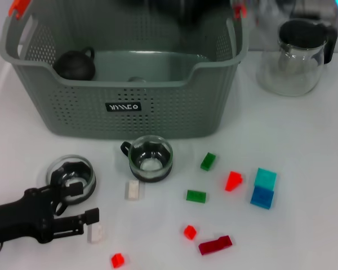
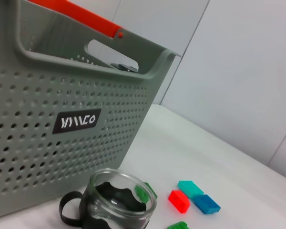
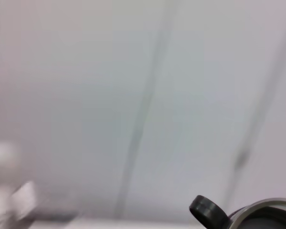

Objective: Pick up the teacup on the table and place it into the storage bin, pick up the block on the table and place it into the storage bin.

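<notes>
White bench (image 1: 304, 146), blocks scattered. I see left gripper (image 1: 93, 224) low at near-left corner, jaws parted by a teacup's handle, not closed. Another teacup lies beyond, toward storage bin (image 1: 124, 107). Left arm nearer. Right gripper unseen.

Grey-green perforated plastic storage bin (image 1: 158, 112): orange handle clips, black label (image 1: 123, 106) with white letters. Clear glass teacup (image 1: 150, 158): black handle and base. Small plastic blocks (scattered): white (image 1: 133, 190), green (image 1: 196, 196), red (image 1: 233, 181), cyan beside blue (image 1: 264, 188). White table (image 1: 304, 157).
</notes>
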Available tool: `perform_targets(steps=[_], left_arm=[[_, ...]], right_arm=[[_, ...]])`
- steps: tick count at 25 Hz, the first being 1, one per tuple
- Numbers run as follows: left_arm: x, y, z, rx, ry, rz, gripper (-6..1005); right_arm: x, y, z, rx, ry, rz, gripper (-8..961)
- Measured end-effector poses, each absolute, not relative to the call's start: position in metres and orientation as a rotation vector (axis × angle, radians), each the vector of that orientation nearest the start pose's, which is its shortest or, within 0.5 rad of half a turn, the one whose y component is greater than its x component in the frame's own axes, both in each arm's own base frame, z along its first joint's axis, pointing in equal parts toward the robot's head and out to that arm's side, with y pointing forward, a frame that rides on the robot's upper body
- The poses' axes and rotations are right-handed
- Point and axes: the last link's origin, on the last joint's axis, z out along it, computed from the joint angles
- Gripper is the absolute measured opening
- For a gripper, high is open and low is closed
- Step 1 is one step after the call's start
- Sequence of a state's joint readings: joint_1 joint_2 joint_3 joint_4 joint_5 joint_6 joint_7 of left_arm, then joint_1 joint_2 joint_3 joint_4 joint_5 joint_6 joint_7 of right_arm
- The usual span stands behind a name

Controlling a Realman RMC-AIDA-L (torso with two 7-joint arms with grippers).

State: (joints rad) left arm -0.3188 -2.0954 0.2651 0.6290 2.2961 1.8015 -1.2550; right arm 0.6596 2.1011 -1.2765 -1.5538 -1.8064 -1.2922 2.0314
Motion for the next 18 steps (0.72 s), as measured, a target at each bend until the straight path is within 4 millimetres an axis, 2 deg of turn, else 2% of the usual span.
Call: perform_targets(steps=[3,11,14,18], left_arm=[[-0.338,0.229,0.013,-2.592,-0.912,-0.789,873],[-0.335,0.233,0.012,-2.597,-0.912,-0.801,872],[-0.335,0.233,0.011,-2.593,-0.915,-0.797,872],[-0.336,0.233,0.011,-2.590,-0.918,-0.792,869]], right_arm=[[0.000,0.385,0.032,-2.645,0.146,0.730,58],[-0.011,0.460,-0.041,-2.621,0.400,0.413,63],[0.000,0.478,-0.062,-2.569,0.472,0.313,72],[0.017,0.489,-0.073,-2.489,0.532,0.261,84]])
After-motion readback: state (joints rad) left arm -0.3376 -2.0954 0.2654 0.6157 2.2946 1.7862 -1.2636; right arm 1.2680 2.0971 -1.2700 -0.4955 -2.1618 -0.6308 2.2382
